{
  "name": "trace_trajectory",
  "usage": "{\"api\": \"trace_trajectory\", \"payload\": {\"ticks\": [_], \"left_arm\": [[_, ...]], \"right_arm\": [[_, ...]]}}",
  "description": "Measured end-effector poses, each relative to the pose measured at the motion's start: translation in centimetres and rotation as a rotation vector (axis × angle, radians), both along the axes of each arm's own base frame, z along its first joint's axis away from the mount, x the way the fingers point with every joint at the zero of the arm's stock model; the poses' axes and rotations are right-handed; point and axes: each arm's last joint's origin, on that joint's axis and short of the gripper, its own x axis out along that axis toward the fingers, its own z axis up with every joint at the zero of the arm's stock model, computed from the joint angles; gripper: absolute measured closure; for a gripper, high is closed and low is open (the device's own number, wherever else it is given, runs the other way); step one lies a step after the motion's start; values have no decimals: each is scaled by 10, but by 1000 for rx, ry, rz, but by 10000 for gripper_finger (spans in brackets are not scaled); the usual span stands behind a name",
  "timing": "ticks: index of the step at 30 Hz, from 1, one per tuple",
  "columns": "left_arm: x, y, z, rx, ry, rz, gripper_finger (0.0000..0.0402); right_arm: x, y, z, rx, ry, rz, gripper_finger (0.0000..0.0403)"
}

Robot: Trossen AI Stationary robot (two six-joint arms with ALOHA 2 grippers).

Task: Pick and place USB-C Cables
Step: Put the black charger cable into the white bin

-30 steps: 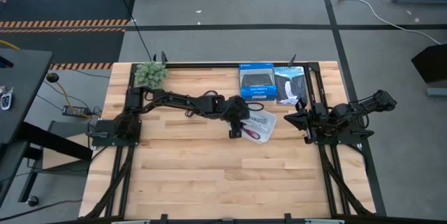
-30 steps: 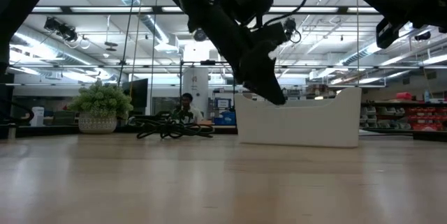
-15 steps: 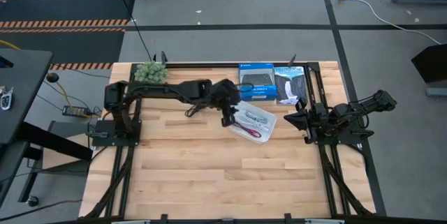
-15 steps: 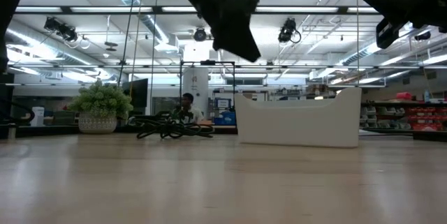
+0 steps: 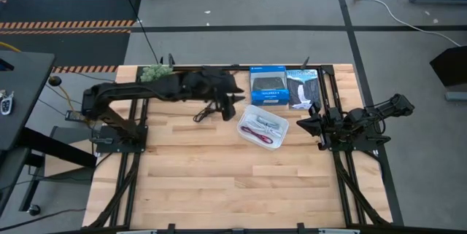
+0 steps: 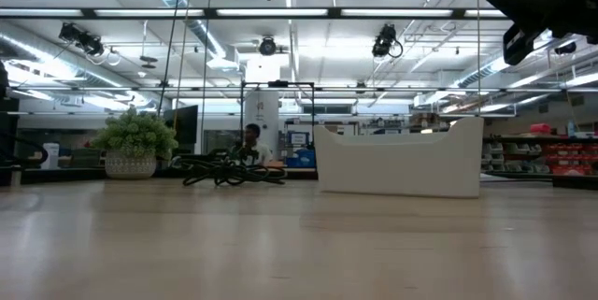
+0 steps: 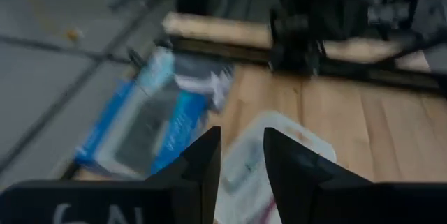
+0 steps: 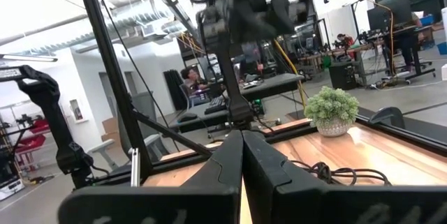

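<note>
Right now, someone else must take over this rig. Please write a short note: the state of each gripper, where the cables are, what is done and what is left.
Left gripper: raised above the table's far side, between the plant and the white tray; fingers slightly apart, nothing held.
Right gripper: parked at the table's right edge, shut, empty.
Cables: a dark red cable and a white cable lie in the tray. A dark bundle of cables lies on the table left of the tray.
Done: at least two cables are in the tray.
Left: the dark bundle, apparently; how many cables it holds cannot be told.
</note>
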Motion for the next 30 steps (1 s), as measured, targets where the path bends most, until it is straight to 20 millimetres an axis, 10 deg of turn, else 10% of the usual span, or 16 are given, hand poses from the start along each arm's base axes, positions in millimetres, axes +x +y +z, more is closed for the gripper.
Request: {"api": "trace_trajectory", "payload": {"ticks": [30], "left_arm": [[-75,48,107,220,-471,246,285]], "right_arm": [[0,0,0,0,-1,1,389]]}}
